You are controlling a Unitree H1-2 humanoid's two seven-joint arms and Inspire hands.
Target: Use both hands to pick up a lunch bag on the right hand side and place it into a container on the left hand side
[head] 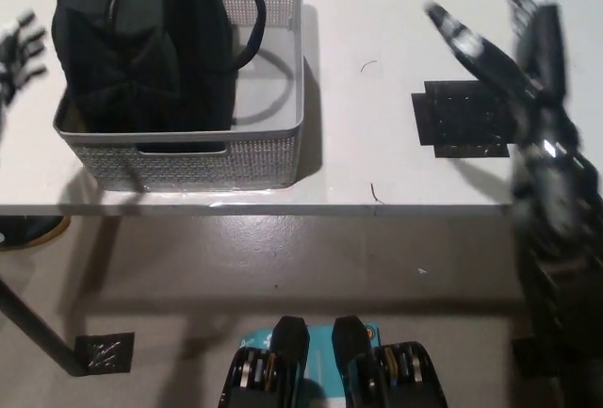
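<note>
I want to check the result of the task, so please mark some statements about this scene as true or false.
1. The bag is inside the basket. True.
2. The right hand holds the bag. False: it is open above the table, far from the bag.
3. A black patch lies on the table right of the basket. True.
4. The left hand is inside the basket. False: it is outside, at the picture's left edge.
</note>
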